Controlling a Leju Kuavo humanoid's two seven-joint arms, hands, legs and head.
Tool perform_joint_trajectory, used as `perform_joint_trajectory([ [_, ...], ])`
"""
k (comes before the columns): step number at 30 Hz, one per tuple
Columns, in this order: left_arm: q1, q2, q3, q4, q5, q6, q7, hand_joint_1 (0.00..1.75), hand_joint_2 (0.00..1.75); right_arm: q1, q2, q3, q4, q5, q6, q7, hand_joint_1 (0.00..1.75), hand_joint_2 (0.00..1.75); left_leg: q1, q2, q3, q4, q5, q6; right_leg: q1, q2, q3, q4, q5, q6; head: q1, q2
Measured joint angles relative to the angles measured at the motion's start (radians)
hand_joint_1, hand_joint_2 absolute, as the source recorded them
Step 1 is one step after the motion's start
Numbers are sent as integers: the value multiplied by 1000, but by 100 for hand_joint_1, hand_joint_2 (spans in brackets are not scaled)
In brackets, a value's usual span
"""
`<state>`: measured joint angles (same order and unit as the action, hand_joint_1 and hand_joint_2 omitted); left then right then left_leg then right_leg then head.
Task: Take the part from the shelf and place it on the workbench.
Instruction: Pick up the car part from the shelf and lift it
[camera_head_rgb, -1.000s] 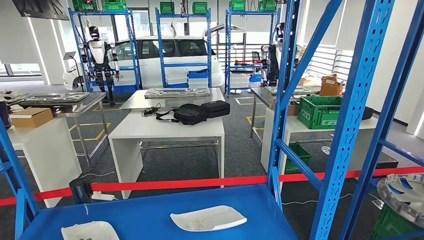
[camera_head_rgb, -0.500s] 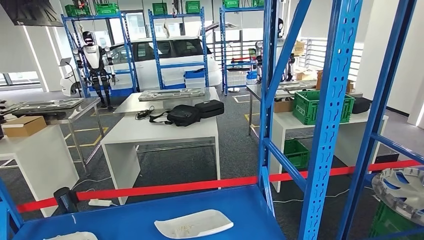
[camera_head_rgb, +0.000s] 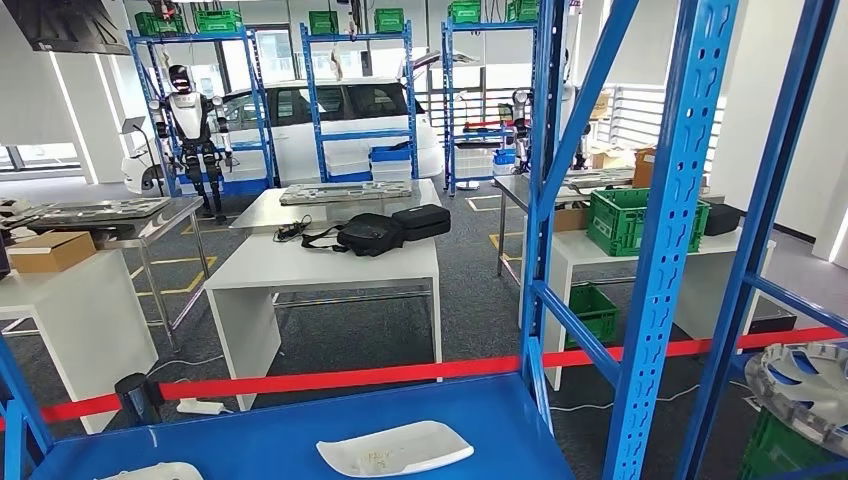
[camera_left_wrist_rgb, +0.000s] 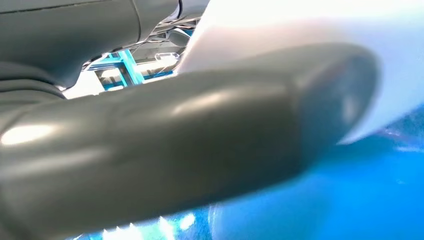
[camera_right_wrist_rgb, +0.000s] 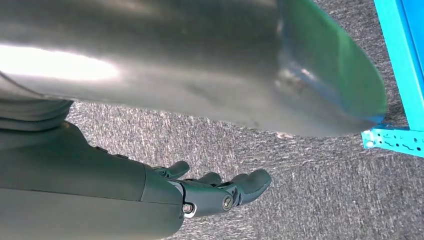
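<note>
Blue shelf board (camera_head_rgb: 300, 440) is seen from the head view carrying a white curved part (camera_head_rgb: 395, 447). By the left wrist, the left hand (camera_left_wrist_rgb: 175, 145) is shown against a white part (camera_left_wrist_rgb: 310, 30); its grip cannot be told. By the right wrist, the right hand (camera_right_wrist_rgb: 150, 195) is shown empty, fingers apart, over grey carpet (camera_right_wrist_rgb: 300, 190).
</note>
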<state>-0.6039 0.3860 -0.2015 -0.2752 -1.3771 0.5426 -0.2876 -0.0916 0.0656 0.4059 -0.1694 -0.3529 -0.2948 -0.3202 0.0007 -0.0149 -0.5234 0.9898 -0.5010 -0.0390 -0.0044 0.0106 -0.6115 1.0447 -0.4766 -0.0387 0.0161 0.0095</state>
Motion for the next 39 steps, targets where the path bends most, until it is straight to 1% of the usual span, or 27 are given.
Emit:
perform_joint_trajectory([
  [2,0,0,0,0,-3,-1,-2,172,0,0,0,0,0,0,0,-1,0,0,0,0,0,0,0,0,0,0,1,-1,0,1,0,0],
  [5,0,0,0,1,-3,-2,-7,154,0,0,0,0,0,0,0,-2,0,0,0,0,0,1,0,1,0,0,2,-3,1,1,0,0],
  [6,0,0,0,1,-3,-2,-8,153,0,0,0,-1,0,0,0,-2,0,0,0,0,0,1,-1,1,0,0,3,-3,1,2,0,0],
  [9,0,0,1,1,-3,-2,-9,166,0,0,0,-1,0,-1,0,-3,0,0,0,0,1,1,-1,2,0,0,4,-5,1,2,0,0],
  [12,0,0,2,1,-3,-2,-10,175,0,-1,0,-1,0,-1,0,-3,0,0,-1,0,2,1,-1,2,0,0,5,-5,1,2,0,0],
  [18,-1,0,4,1,-3,-9,-12,175,0,-1,0,-6,0,-1,1,-3,0,0,-1,0,3,1,-2,2,-1,0,6,-5,1,2,0,0],
  [22,-1,-1,6,1,-3,-13,-10,171,0,-1,0,-9,0,-1,1,-2,0,0,-1,0,4,1,-2,2,-1,0,7,-5,1,2,0,0],
  [26,0,-3,15,1,-3,-13,-10,169,175,-2,0,-14,0,0,2,-2,0,0,-1,0,4,1,-2,2,-1,-1,8,-5,1,2,0,0],
  [30,0,-6,19,1,-3,-13,-13,169,175,-2,0,-16,0,1,2,0,0,0,-1,0,5,1,-2,2,-1,0,8,-5,1,2,0,0],
  [33,0,-7,20,1,-3,-13,-16,173,175,-2,0,-16,0,3,2,0,0,0,-1,0,5,1,-2,2,-1,0,8,-5,1,2,0,0],
  [37,0,-9,24,1,5,-14,-25,175,0,-2,0,-16,0,6,2,1,0,0,-1,0,5,1,-2,2,-1,-1,8,-6,1,2,0,0],
  [39,0,-11,31,1,18,-14,-36,175,0,-2,0,-16,0,7,2,2,0,0,-1,0,5,1,-2,2,-1,-1,8,-6,1,2,0,0],
])
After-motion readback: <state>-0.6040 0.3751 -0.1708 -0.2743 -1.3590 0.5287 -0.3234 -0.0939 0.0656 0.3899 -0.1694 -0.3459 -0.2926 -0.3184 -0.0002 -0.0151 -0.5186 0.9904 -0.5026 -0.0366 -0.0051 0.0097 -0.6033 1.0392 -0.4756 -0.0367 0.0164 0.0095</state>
